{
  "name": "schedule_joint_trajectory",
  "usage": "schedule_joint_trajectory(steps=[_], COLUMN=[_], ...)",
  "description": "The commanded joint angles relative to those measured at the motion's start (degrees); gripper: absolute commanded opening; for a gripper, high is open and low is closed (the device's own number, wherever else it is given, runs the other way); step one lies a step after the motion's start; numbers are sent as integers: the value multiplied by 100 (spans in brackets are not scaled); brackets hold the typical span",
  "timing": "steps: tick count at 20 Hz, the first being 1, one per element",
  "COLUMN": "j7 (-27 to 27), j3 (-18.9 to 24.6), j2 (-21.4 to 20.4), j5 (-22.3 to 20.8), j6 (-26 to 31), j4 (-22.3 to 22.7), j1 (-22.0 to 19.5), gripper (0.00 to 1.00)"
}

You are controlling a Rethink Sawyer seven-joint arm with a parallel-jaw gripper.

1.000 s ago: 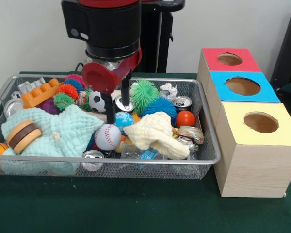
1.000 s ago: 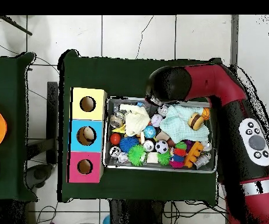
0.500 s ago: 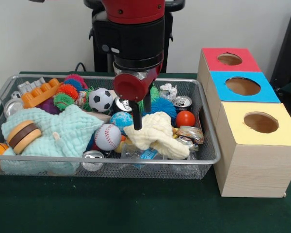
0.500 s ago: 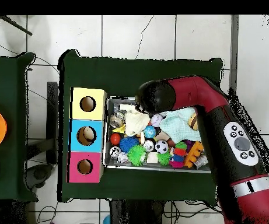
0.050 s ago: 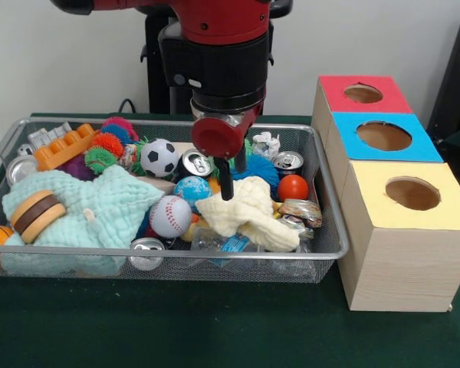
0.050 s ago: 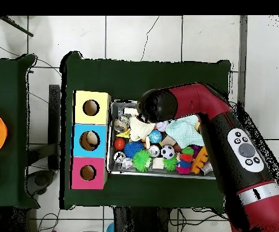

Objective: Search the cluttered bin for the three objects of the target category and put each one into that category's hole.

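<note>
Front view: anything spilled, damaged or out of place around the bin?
Nothing stands out. The clutter stays inside the wire bin, two cloths draped over toys, and the three-hole box sits squarely beside it. The gripper hangs over the cream cloth.

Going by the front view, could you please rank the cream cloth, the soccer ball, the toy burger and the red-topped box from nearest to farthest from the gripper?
From the gripper:
1. Cream cloth, directly beneath the tips.
2. Soccer ball, to the picture's left.
3. Red-topped box, at the upper right outside the bin.
4. Toy burger, far left on the mint cloth.
</note>
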Motion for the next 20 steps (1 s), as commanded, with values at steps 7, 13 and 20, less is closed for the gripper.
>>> schedule_joint_trajectory(steps=[7,13,20], j7=[633,549,469], j3=[-399,-401,-491], j2=[69,3,-49], j5=[-72,112,182], j6=[-739,-588,-379], j4=[433,341,278], j1=[109,161,174], gripper=[100,100,100])
